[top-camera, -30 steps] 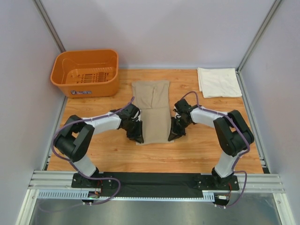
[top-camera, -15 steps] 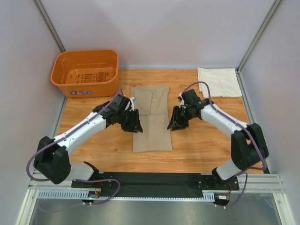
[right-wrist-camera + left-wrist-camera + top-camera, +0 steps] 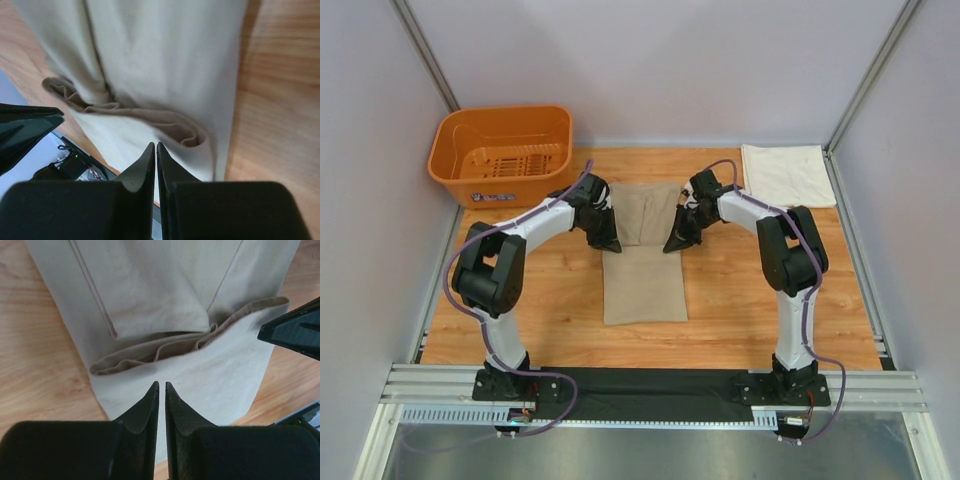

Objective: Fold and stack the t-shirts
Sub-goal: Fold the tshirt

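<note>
The tan-khaki t-shirt (image 3: 643,280) lies as a long narrow strip in the middle of the table, with a rumpled crosswise fold (image 3: 175,342) halfway along it. My left gripper (image 3: 608,243) hangs at the strip's left edge by that fold. Its jaws (image 3: 160,383) are shut to a thin slit over the cloth, with nothing seen between them. At the right edge my right gripper (image 3: 673,243) mirrors it, shut and empty (image 3: 156,144) just short of the fold (image 3: 150,117). The cream-white t-shirt (image 3: 787,175) lies folded at the back right corner.
An orange plastic basket (image 3: 503,155) stands at the back left. Grey walls and metal posts close in the table on three sides. Bare wood (image 3: 760,290) shows either side of the tan strip.
Both grippers have moved from the strip's near end towards the back, to the crosswise fold. Their jaws opened on the way and have closed again. The tan shirt now lies a little nearer to me.
</note>
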### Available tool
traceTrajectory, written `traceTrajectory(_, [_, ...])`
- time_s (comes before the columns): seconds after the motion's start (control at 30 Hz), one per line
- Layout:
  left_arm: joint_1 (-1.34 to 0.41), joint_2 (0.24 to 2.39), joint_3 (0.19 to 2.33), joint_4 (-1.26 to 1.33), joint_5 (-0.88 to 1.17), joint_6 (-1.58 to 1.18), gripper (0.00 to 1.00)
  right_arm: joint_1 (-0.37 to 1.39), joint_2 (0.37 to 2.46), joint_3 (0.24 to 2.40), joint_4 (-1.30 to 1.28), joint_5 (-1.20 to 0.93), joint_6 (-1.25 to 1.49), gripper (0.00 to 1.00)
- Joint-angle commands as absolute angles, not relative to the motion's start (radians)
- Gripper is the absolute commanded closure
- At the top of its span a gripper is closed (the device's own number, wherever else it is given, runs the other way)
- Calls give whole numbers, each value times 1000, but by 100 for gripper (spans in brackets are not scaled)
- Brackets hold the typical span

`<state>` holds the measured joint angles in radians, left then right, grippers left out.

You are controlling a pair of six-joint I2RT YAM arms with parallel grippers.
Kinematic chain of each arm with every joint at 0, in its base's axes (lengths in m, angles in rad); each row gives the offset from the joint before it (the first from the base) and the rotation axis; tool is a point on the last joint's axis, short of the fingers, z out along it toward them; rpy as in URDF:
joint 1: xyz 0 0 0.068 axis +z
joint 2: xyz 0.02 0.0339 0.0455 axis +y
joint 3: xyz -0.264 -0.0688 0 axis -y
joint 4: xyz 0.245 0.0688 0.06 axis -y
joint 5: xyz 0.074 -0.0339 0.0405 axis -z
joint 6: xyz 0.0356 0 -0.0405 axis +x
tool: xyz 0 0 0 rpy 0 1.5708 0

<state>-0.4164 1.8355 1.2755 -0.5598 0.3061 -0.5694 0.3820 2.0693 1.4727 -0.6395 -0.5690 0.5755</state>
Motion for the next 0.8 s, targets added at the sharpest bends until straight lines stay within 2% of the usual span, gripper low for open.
traceTrajectory(0.0, [-403, 1874, 1316, -537, 265, -528, 84, 348, 2111, 1491, -592, -603, 565, 96])
traceTrajectory(0.23, [-408, 1988, 1310, -552, 241, -489, 85, 298, 2148, 1434, -609, -552, 494, 96])
traceTrajectory(0.47, [-445, 1919, 1221, -546, 232, -498, 84, 270, 2022, 1267, -607, -548, 443, 95])
traceTrajectory(0.53, [-445, 1867, 1220, -560, 222, -505, 80, 268, 1961, 1241, -618, -543, 436, 94])
traceTrajectory(0.57, [-445, 1846, 1224, -584, 213, -503, 71, 267, 1939, 1241, -641, -537, 424, 92])
traceTrajectory(0.6, [-445, 1800, 1233, -601, 206, -494, 68, 265, 1921, 1253, -661, -526, 413, 91])
traceTrajectory(0.63, [-445, 1777, 1255, -621, 190, -488, 63, 262, 1904, 1261, -702, -502, 404, 86])
traceTrajectory(0.67, [-445, 1751, 1265, -665, 184, -483, 60, 258, 1860, 1270, -725, -491, 393, 75])
traceTrajectory(0.73, [-449, 1662, 1284, -702, 166, -459, 56, 253, 1816, 1295, -773, -447, 359, 64])
traceTrajectory(0.77, [-451, 1602, 1282, -741, 157, -448, 52, 252, 1777, 1296, -819, -433, 348, 54])
